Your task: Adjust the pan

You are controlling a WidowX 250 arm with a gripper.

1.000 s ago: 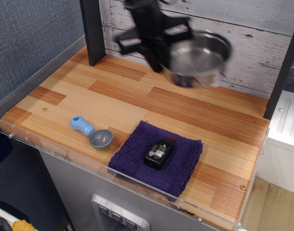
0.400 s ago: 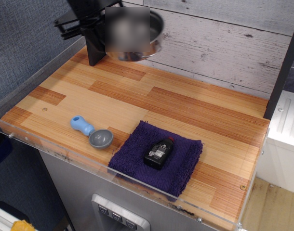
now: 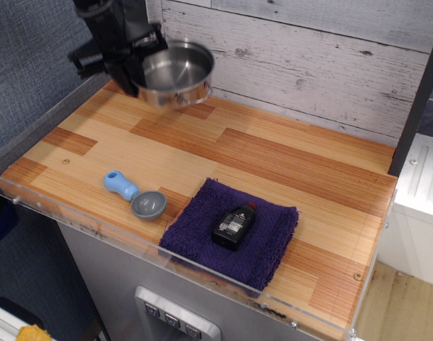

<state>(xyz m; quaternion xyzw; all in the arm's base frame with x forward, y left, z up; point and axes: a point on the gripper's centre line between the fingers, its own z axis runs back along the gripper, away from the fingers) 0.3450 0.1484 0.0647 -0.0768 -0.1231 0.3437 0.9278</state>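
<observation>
The pan is a round shiny steel vessel with thin wire loop handles. It hangs in the air above the back left of the wooden table, tilted a little. My gripper is black and is shut on the pan's left rim, holding it up. The fingertips are partly hidden behind the rim and the dark arm body.
A small grey scoop with a blue handle lies near the front left edge. A purple towel lies at the front with a small black bottle on it. A clear raised lip runs along the table's front side. A dark post stands at the back left.
The gripper has carried the pan from the back middle to the back left and a little lower. Scoop, towel and bottle have not moved.
</observation>
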